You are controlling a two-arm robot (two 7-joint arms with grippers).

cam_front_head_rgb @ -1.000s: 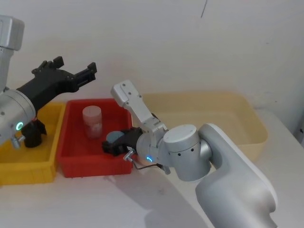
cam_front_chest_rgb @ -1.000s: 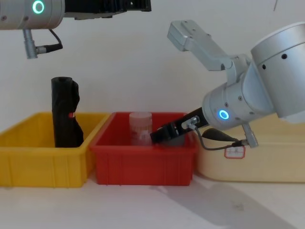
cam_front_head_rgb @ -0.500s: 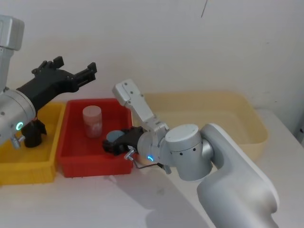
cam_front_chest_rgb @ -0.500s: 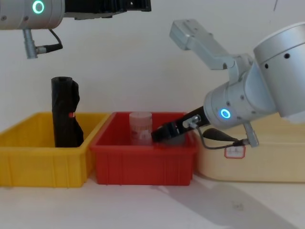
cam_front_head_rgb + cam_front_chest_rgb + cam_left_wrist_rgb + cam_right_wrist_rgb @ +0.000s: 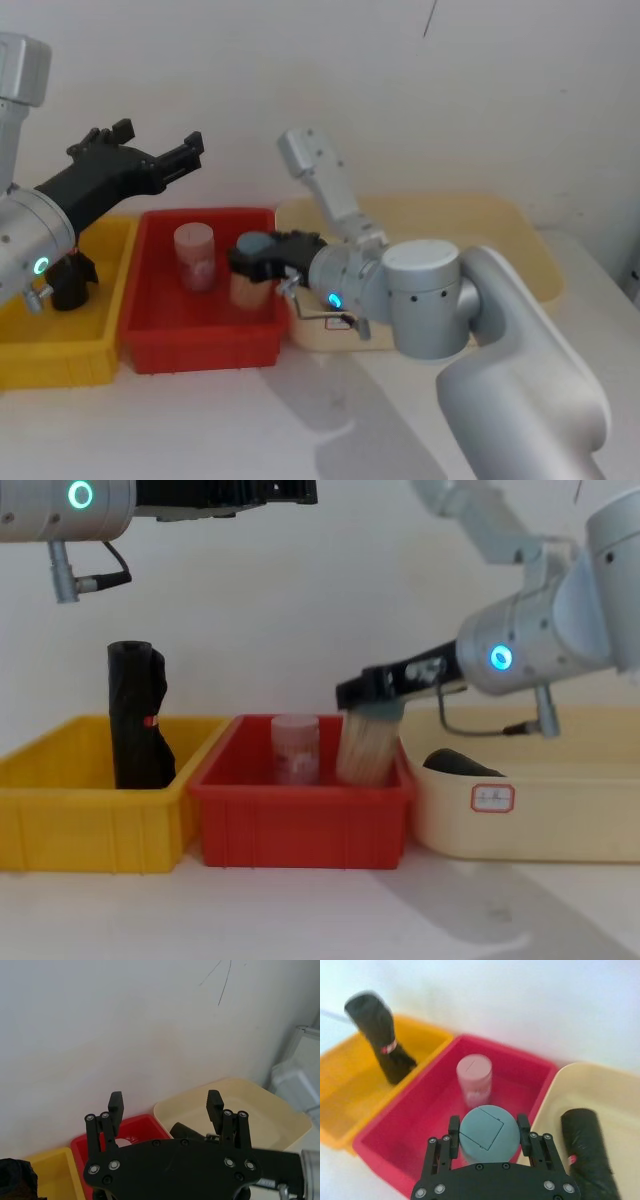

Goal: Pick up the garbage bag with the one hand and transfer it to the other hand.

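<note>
While the left gripper [image 5: 160, 140] hangs with its fingers spread and nothing between them, the garbage bag [image 5: 135, 715] stands upright well below it in the yellow bin [image 5: 60, 820], untouched. The right gripper [image 5: 250, 250] is clamped on the grey lid of a tan container [image 5: 368, 748], which hangs from it over the red bin [image 5: 300, 825], just beside a pink jar [image 5: 295, 748]. Behind and below the right gripper, a second black roll [image 5: 585, 1150] lies in the beige bin [image 5: 560, 820].
</note>
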